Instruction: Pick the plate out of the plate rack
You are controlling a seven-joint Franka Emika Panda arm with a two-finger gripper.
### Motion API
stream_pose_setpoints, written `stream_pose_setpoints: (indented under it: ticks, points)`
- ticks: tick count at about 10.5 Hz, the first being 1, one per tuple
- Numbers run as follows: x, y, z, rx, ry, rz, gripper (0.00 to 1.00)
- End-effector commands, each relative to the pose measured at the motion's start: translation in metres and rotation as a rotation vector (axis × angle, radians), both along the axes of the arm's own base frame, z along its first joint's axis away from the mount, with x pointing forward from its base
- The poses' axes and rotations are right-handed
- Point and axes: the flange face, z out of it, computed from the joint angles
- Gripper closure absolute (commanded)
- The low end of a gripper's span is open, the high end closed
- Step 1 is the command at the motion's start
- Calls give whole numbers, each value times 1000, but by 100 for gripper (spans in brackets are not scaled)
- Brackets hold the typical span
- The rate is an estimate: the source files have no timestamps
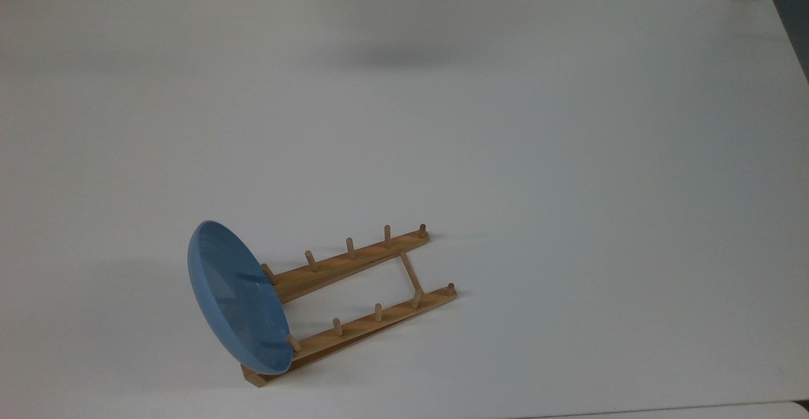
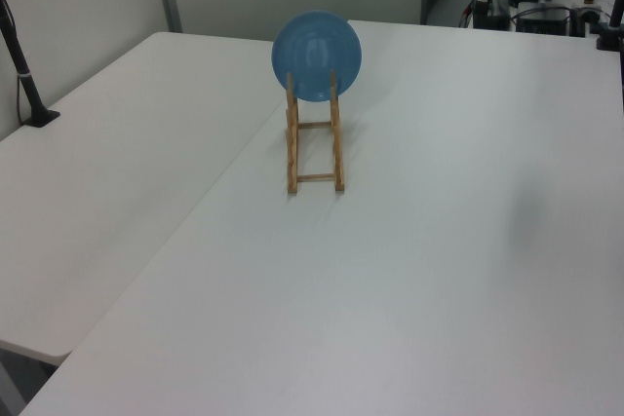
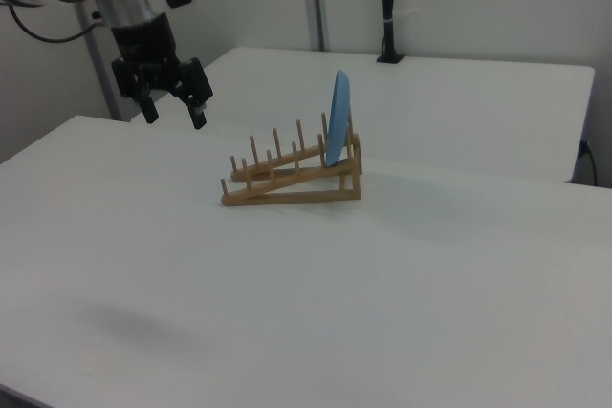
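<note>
Fingers (image 3: 174, 108) apart, well off the plate (image 3: 338, 130); risk of knocking its rim, tipping the light plate rack (image 3: 292, 182).

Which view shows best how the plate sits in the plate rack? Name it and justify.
The right view: it shows the plate edge-on, standing nearly upright at the raised end of the plate rack. The left view shows the plate's round face head-on, with two pegs in front of it. The top view shows it slanted and foreshortened.
</note>
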Motion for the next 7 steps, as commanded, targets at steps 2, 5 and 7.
stream_pose_setpoints:
  ticks: [2, 5, 7]
  points:
    - [4, 4, -3, 15, -17, 19, 0]
    - [22, -26, -16, -34, -37, 232, 0]
    - [40, -64, -17, -59, -146, 239, 0]
